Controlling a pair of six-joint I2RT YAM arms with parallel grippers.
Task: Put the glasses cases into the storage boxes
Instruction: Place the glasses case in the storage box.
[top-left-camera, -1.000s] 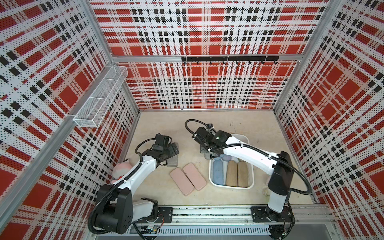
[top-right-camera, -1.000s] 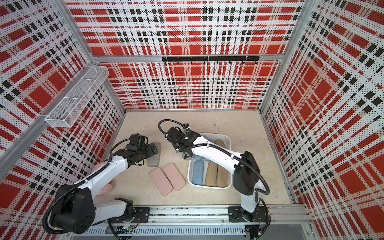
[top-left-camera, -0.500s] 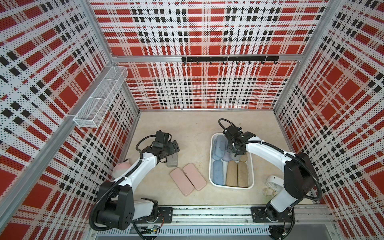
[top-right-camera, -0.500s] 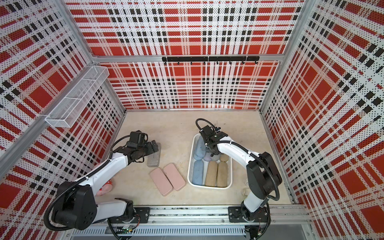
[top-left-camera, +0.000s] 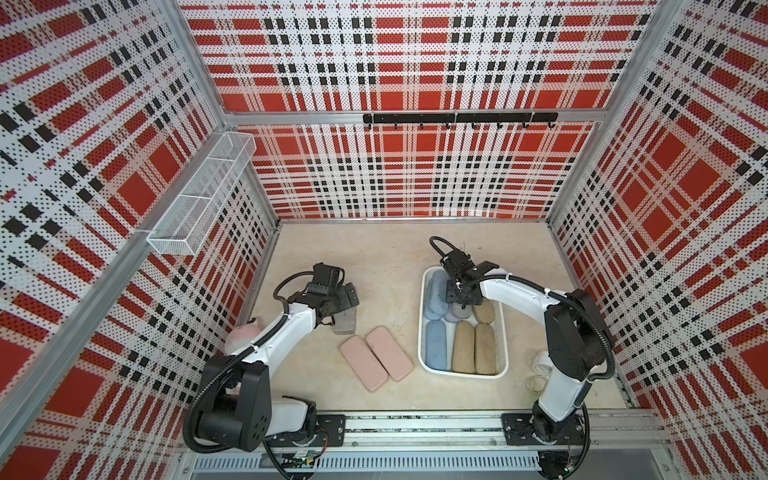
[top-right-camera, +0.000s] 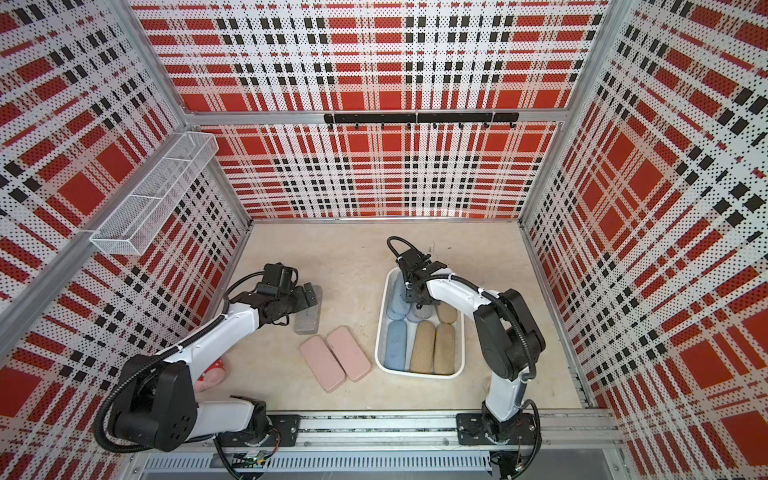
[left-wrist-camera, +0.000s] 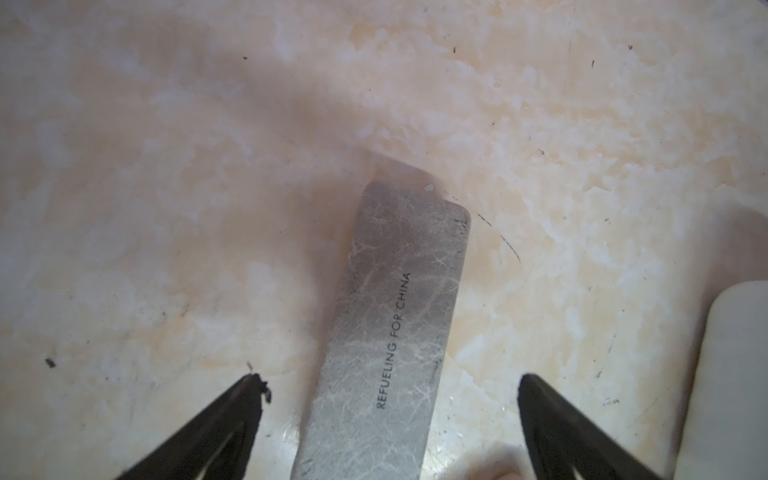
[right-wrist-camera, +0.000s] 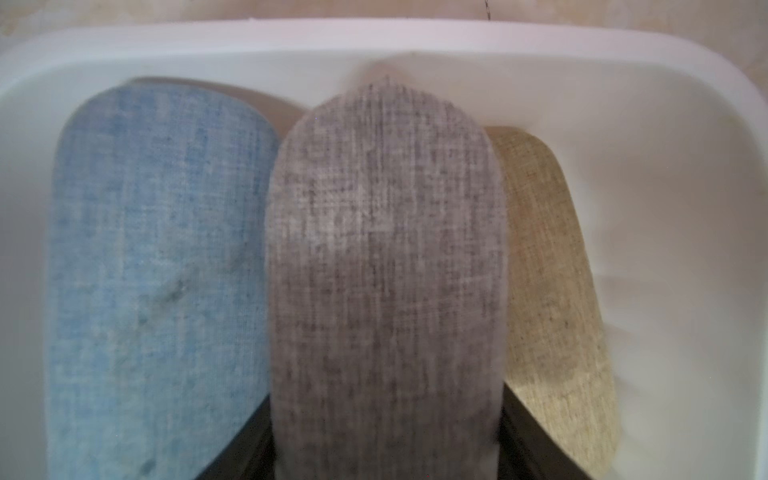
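A rounded grey woven case was clamped in the right gripper over the white tray; a lettered flat grey case on the table was flanked by the wide-spread left gripper.

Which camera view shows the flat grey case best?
The left wrist view: the flat grey case lies close, its print readable, inside the open left claw. In both top views the case is small, partly hidden by that claw. The right wrist view lacks it.
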